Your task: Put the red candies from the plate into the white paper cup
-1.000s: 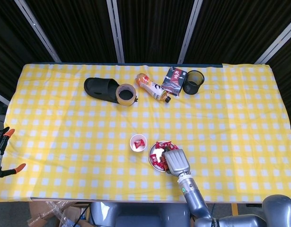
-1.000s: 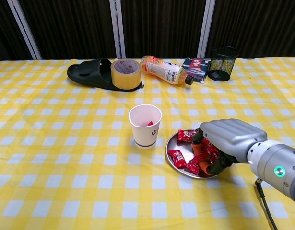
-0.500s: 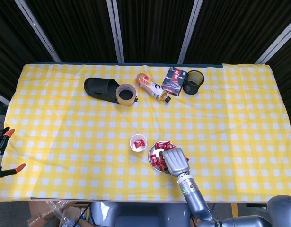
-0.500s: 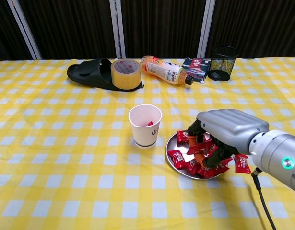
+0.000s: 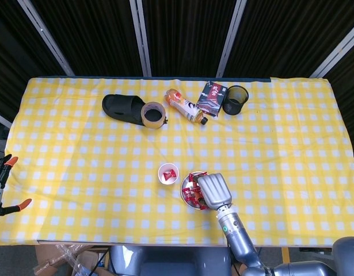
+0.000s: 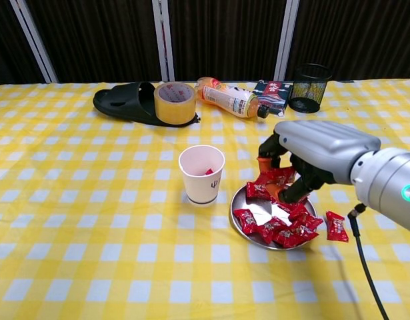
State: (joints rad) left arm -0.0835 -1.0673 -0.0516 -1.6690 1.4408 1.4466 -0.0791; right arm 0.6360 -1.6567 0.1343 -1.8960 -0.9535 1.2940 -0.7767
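Red candies (image 6: 277, 220) mostly remain on the metal plate (image 6: 255, 210); one lies beside it on the worktop (image 6: 91, 200). At least one sits in the white paper cup (image 6: 202, 175). Right hand (image 6: 305, 163) pinches a candy above the plate.

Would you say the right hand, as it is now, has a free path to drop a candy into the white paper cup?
Probably yes. The right hand holds a red candy above the round metal plate, and the white paper cup stands just beside it, upright and open-topped, with only bare tablecloth between.
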